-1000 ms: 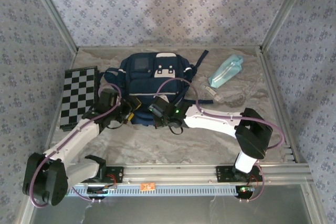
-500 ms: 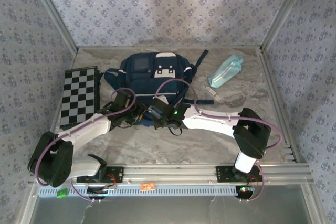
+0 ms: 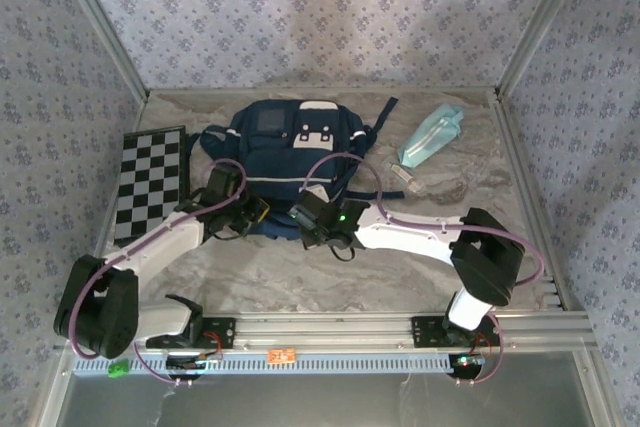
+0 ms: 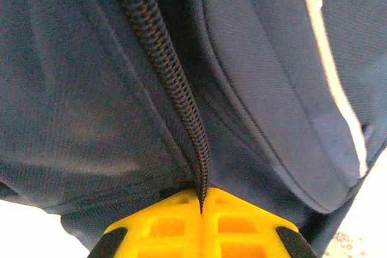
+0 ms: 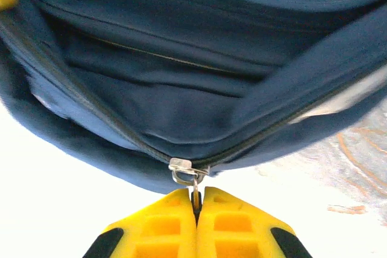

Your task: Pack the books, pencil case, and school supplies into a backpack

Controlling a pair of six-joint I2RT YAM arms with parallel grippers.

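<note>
**Backpack zip: both arms gripping**

Navy backpack with white patches and a white stripe lies centre-back on the counter. Left fingers are pinched together on the black zipper at the fabric edge. Right fingers are clamped on the metal zip pull. The opening gapes above it, dark inside.

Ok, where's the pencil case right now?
In the top view, the pencil case lies far right, right of the backpack, just behind the small clear item.
</note>
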